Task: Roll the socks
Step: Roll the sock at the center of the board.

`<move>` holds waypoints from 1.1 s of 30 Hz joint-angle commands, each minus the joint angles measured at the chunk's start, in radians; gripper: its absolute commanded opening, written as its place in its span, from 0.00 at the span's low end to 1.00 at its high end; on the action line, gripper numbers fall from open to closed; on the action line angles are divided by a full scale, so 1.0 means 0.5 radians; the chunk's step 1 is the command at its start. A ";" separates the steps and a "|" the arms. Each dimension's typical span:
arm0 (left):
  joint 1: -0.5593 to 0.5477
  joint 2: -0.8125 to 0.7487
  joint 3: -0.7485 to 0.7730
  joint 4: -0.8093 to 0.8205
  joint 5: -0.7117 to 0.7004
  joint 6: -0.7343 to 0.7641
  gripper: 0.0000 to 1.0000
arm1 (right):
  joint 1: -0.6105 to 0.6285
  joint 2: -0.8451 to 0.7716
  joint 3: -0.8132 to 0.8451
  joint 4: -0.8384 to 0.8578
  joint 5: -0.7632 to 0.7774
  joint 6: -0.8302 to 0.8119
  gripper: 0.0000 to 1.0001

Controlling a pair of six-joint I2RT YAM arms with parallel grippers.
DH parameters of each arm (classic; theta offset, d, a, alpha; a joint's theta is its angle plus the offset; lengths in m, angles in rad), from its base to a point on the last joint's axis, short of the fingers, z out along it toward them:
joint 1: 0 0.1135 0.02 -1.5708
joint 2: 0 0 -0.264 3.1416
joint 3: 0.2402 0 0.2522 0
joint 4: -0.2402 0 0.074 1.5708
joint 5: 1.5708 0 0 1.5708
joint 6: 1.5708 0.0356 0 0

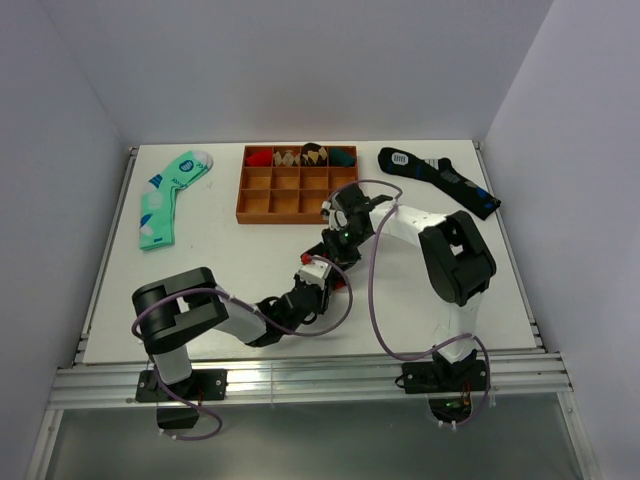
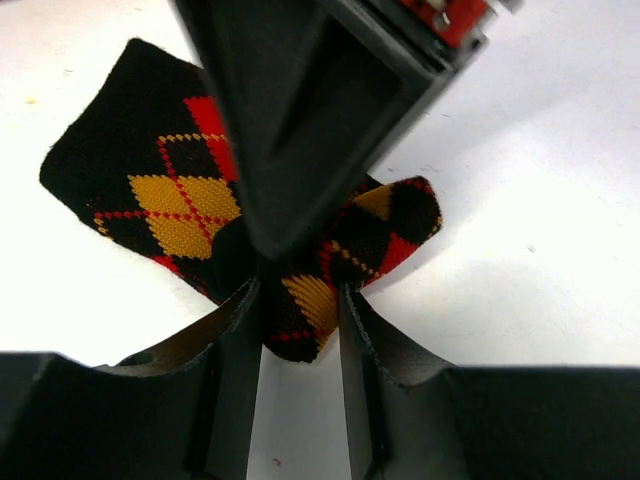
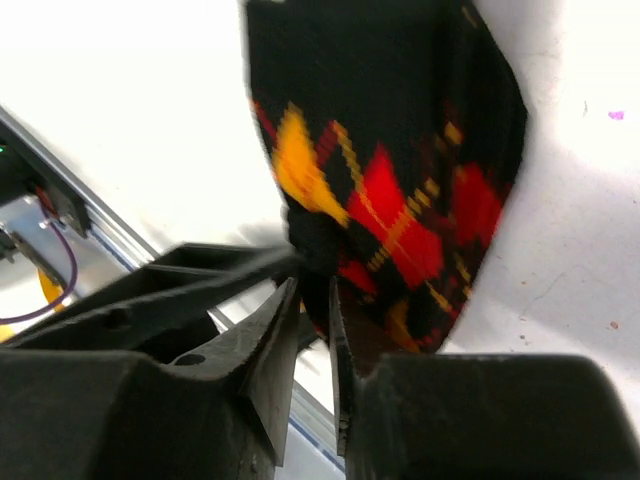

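A black argyle sock (image 2: 180, 200) with red and orange diamonds lies folded on the white table. In the top view both grippers meet over it in front of the tray and hide it. My left gripper (image 2: 300, 290) is shut on a bunched fold at the sock's near end, one finger on each side. The right gripper (image 3: 312, 285) is opening just over the same sock (image 3: 420, 150), holding nothing. Its black finger (image 2: 290, 120) crosses the left wrist view from above. From the top, the left gripper (image 1: 322, 262) and right gripper (image 1: 335, 245) nearly touch.
A wooden tray (image 1: 255, 213) with compartments stands just behind the grippers, with rolled socks in its back row. A mint green and white sock (image 1: 165, 200) lies at the back left. A dark navy sock (image 1: 440, 178) lies at the back right.
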 commanded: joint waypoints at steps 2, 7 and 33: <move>-0.004 0.047 -0.102 -0.525 0.604 -0.136 0.02 | 0.004 -0.211 -0.030 0.292 -0.034 0.072 0.27; 0.085 -0.036 -0.145 -0.515 0.782 -0.176 0.00 | -0.014 -0.301 -0.100 0.385 -0.021 0.121 0.32; 0.365 -0.103 0.202 -1.509 1.396 -0.339 0.00 | -0.112 -1.411 -1.342 1.265 0.491 0.603 0.43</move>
